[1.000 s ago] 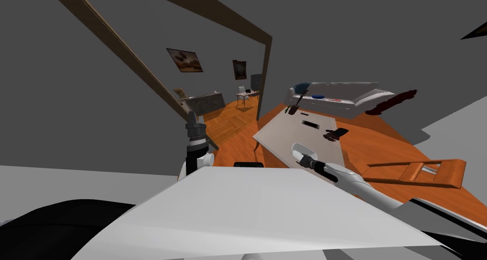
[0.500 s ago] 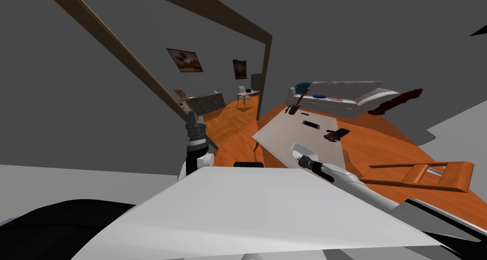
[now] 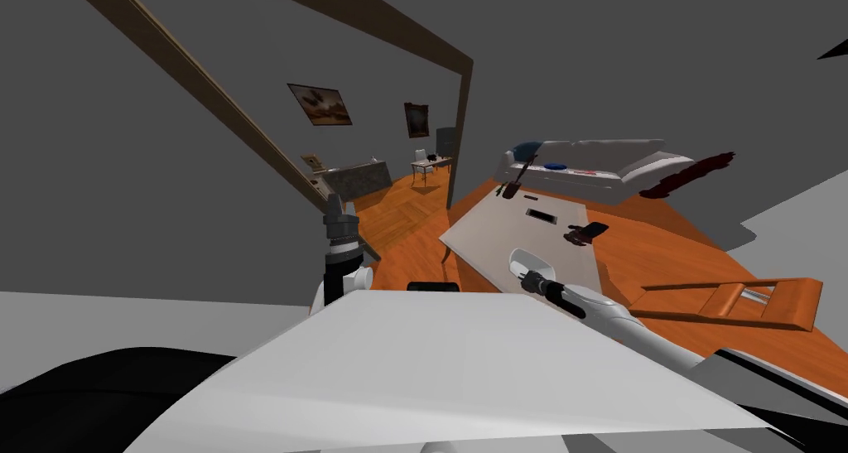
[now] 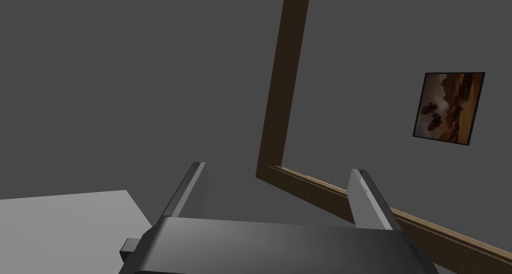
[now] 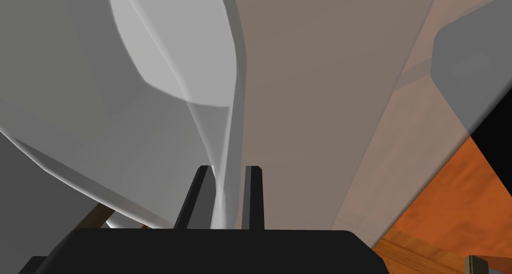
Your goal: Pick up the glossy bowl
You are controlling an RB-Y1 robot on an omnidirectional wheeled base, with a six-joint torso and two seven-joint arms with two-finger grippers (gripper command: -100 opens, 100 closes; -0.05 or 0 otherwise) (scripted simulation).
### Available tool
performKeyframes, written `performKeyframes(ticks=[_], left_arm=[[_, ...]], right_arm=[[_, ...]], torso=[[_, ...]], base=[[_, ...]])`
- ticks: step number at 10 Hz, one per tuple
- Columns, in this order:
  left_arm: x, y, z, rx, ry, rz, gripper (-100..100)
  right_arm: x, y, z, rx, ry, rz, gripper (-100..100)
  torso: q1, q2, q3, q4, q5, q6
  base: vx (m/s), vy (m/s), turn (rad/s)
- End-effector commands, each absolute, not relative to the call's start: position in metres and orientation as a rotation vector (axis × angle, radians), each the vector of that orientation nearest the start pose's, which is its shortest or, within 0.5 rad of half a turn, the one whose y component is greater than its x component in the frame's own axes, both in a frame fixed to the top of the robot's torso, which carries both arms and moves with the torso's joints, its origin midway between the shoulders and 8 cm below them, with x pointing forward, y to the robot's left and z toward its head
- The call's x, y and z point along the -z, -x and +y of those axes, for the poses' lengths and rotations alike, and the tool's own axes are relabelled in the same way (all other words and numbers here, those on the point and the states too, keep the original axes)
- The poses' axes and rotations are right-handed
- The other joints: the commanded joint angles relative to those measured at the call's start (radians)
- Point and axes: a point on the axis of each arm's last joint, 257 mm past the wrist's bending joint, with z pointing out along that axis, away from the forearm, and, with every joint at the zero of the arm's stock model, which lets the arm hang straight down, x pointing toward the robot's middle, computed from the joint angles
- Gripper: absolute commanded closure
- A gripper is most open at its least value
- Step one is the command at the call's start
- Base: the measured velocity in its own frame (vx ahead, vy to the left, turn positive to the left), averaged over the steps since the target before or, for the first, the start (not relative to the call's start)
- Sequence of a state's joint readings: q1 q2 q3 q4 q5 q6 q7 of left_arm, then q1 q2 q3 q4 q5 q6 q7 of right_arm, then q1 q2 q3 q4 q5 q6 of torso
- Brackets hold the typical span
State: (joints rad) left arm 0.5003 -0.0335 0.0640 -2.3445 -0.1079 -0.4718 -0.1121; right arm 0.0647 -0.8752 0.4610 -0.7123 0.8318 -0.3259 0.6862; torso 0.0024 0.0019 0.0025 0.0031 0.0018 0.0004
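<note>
Glossy white bowl (image 3: 530, 264) sits at the near edge of the pale beige rectangular table (image 3: 497, 233), which stands on an orange wooden floor (image 3: 662, 257) with a long light grey sofa (image 3: 596, 162) beyond its far end. An orange-brown wooden frame (image 3: 729, 301) lies on the floor to the table's right. Near the table's far side rest a flat black rectangular object (image 3: 542, 214) and a small dark object (image 3: 586, 233). The right gripper (image 5: 230, 168) has its two fingers drawn close together, pinching the bowl's thin rim between them. The left gripper (image 4: 277, 167) is raised off to the left of the table, fingers spread wide and holding nothing.
</note>
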Motion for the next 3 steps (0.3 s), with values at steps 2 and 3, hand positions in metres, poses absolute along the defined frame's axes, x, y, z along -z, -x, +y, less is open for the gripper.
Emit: performKeyframes(ticks=[2,3], left_arm=[[-0.0472,-0.3333,0.2889,1.067,0.539,0.645,0],[-0.0472,-0.3333,0.2889,1.067,0.539,0.645,0]], right_arm=[[0.5084,-0.2685,-0.5824,0.426,1.001,2.414,100],[0.5076,-0.2685,-0.5832,0.424,1.001,2.414,0]], torso=[[0.003,0.001,0.001,0.000,0.001,0.000],[0.002,0.000,0.000,0.000,0.001,-0.001]], base=[[-0.018,0.069,-0.052],[-0.003,0.008,0.001]])
